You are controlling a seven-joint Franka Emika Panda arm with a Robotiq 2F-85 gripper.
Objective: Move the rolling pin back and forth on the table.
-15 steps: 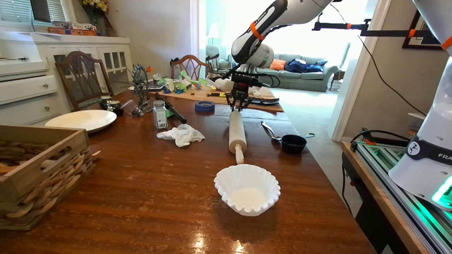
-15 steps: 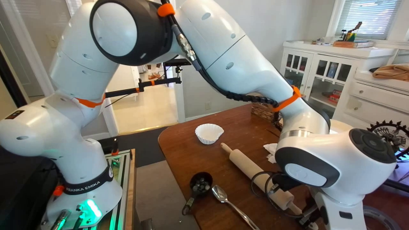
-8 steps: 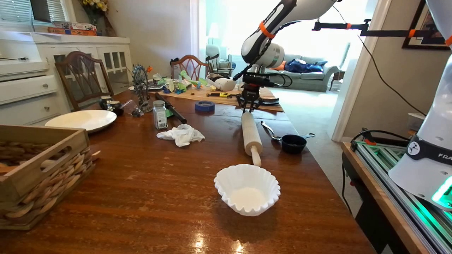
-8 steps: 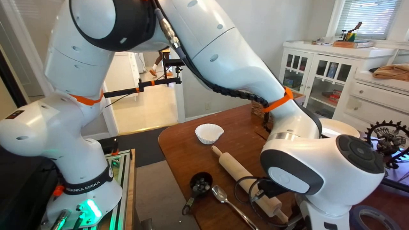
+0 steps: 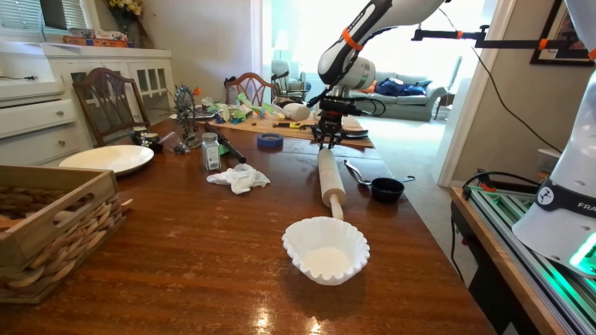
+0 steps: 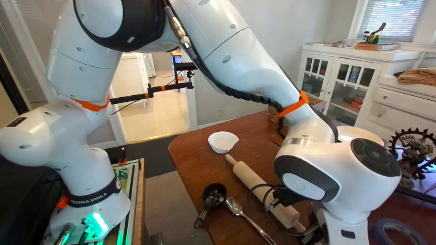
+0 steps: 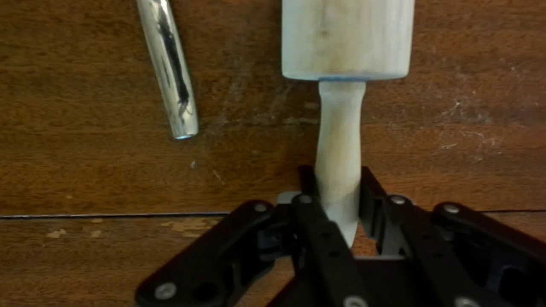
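Pinching one handle (image 7: 339,140) of the rolling pin (image 5: 329,176), the pincer (image 7: 338,185) clamps it from both sides. The rolling pin lies on the tabletop (image 5: 186,260) near the shiny spoon (image 6: 234,206), its other end by the white bowl (image 6: 222,144).

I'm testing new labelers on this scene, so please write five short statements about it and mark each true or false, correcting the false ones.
1. The black two-fingered gripper is closed on a handle of the pale, cylindrical wooden rolling pin. True.
2. The held handle is the one nearer the white, round, fluted bowl. False: it is the one farther from that bowl.
3. In an exterior view, the silver-coloured metal spoon lies between the rolling pin and the small round black cup. True.
4. The blue ring-shaped tape roll is inside the rectangular wooden basket with woven sides. False: it lies on the brown wooden table, outside the basket.
5. The clear, capped glass jar stands upright. True.
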